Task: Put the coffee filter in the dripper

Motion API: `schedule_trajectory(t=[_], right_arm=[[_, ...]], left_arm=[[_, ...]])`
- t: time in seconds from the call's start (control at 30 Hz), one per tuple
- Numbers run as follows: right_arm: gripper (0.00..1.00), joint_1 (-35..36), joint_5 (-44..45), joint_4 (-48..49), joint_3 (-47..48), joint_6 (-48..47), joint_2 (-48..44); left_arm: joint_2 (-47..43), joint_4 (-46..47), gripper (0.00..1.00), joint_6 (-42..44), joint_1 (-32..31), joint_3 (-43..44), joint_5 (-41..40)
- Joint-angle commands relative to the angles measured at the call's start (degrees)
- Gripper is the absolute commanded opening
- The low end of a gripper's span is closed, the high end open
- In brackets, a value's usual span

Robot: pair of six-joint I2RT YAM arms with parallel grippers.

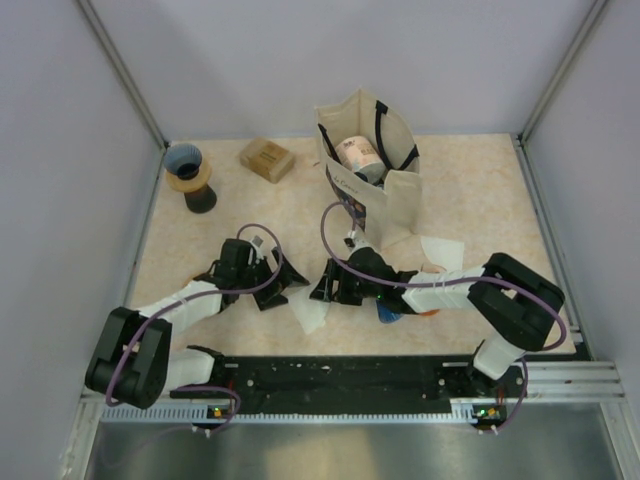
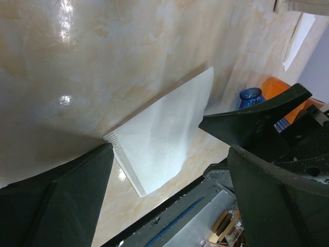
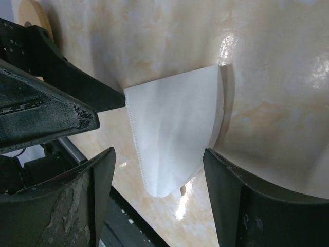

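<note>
The white paper coffee filter lies flat on the table near the front, between my two grippers. It shows in the left wrist view and the right wrist view, with a crimped seam along one edge. My left gripper is open, its jaws to either side of the filter's near end. My right gripper is open too and faces it from the other side, jaws either side of the filter's rounded end. The blue-grey dripper stands on a dark base at the far left, apart from both.
A white tote bag with black handles stands at the back centre, a printed roll inside. A brown box lies beside the dripper. White papers and a blue and orange object lie by the right arm. A black rail runs along the front edge.
</note>
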Motion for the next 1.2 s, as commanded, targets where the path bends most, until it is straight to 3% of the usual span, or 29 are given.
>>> schedule_trajectory(t=[0.0, 0.3, 0.4, 0.5, 0.53, 0.63, 0.67, 0.77, 0.97, 1.03, 1.17], right_arm=[[0.68, 1.0, -1.4, 4.5, 1.3, 0.5, 0.0], [0.65, 1.1, -1.6, 5.7, 1.5, 0.8, 1.9], [0.59, 1.1, -1.0, 7.3, 0.6, 0.9, 1.7], [0.43, 1.2, -0.9, 8.0, 0.7, 0.6, 2.1], [0.28, 1.1, -0.8, 7.8, 0.7, 0.3, 1.9], [0.04, 1.1, -1.0, 6.2, 1.7, -3.8, 0.9], [0.0, 1.1, -1.0, 4.6, 2.4, -6.6, 0.3], [0.0, 1.1, -0.3, 0.6, 3.9, -17.2, -3.7], [0.0, 1.3, -5.7, -10.9, 7.4, -50.6, -13.6], [0.0, 2.3, -12.0, -12.5, 6.2, -66.1, -16.9], [0.0, 3.4, -16.9, -14.0, 2.6, -86.9, -23.5]], left_arm=[[1.6, -1.4, 0.99, 0.0, -0.9, -1.7, -2.4], [2.8, -0.4, 0.99, -0.7, -1.8, -1.6, -2.0], [3.1, -0.2, 0.99, -0.9, -2.0, -1.7, -2.0], [3.1, 0.3, 0.99, -1.1, -2.1, -1.8, -1.7], [3.0, 0.5, 0.99, -1.3, -2.1, -1.8, -1.4], [2.2, 0.0, 0.99, -1.2, -2.3, -1.6, -1.2], [1.3, -0.6, 0.99, -1.1, -2.2, -1.3, -1.2], [-2.7, -4.1, 0.99, -0.1, -2.2, 0.3, -2.0], [-14.9, -20.6, 0.99, 4.8, -2.2, 8.7, -11.4], [-17.7, -22.3, 0.99, 5.1, -2.1, 10.5, -12.3], [-20.7, -23.5, 0.99, 6.2, -2.0, 13.1, -12.2]])
